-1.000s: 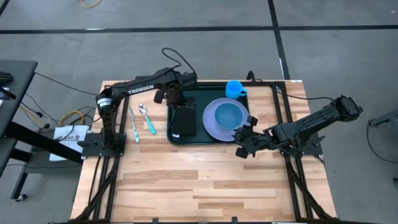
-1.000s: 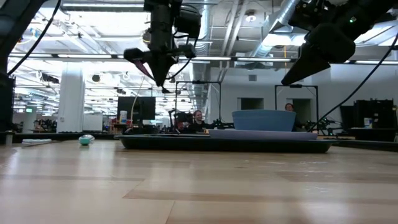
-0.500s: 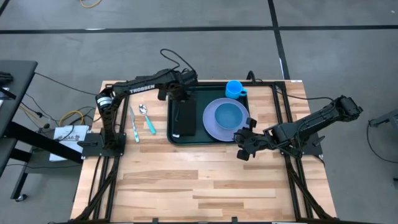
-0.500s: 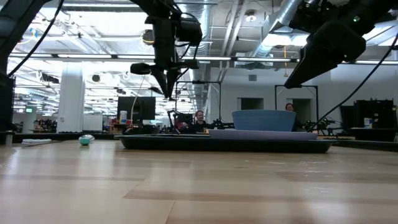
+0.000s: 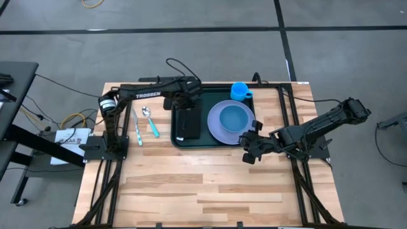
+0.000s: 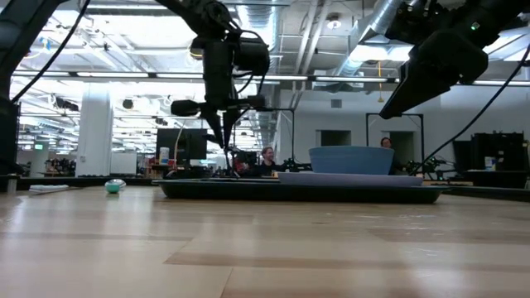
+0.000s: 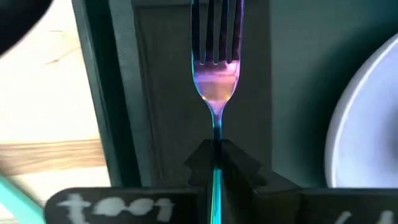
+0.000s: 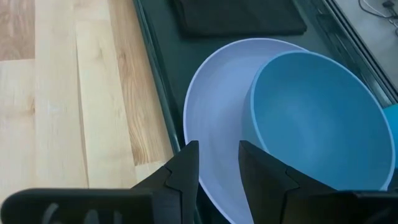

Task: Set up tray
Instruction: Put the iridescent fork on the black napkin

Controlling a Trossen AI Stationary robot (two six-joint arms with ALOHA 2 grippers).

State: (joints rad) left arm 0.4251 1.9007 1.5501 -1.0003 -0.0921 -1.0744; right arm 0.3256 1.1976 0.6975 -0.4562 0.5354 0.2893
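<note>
The dark green tray point(image 5: 203, 137) lies at the table's far middle. On it are a flat black rectangle point(image 5: 187, 124), a pale plate point(image 5: 219, 127) with a blue bowl point(image 5: 234, 116), and a blue cup point(image 5: 240, 91). My left gripper point(image 5: 181, 103) hangs over the tray's left part, shut on an iridescent fork point(image 7: 214, 87) whose tines reach out over the black rectangle point(image 7: 168, 93). My right gripper point(image 5: 245, 145) is open and holds nothing. It stands raised above the plate's near rim point(image 8: 217, 106), and in the low view it is high over the tray point(image 6: 248, 189). My left gripper pinches the fork's thin handle point(image 7: 214, 134) between its two fingers, just behind the neck. The fingers come from above, pointing steeply down and lying across the fork. The fork lies crosswise in the fingertips, tines point(image 7: 214, 31) toward the far side, clear of the tray in the low view.
A teal-handled spoon point(image 5: 147, 113) and knife lie on the bare wood left of the tray. The near half of the table is open wood. People and equipment show in the room behind.
My left gripper has come down toward the tray's left part with the fork and has rolled about its own pointing line. The fork now lies roughly level across the fingers, still clear of the tray.
</note>
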